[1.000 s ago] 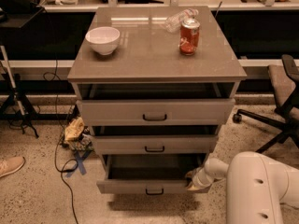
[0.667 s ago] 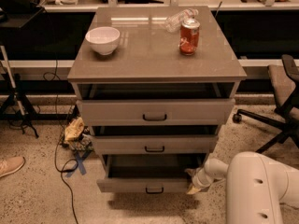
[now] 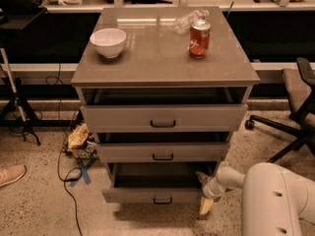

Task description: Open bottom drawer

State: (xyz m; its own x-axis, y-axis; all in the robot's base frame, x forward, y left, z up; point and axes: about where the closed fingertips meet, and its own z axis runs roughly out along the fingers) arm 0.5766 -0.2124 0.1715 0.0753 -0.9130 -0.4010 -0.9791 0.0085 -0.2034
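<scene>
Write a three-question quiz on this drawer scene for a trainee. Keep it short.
1. True or false: the bottom drawer is fully shut.
2. Where is the gripper relative to the bottom drawer? A) at its handle B) at its right end C) at its left end
3. Fill in: in the picture, the red can stands to the ___ of the white bowl.

Key: 1 false; 2 B; 3 right.

gripper (image 3: 204,191) at bottom drawer (image 3: 147,195) — arm (image 3: 275,200) cropped
</scene>
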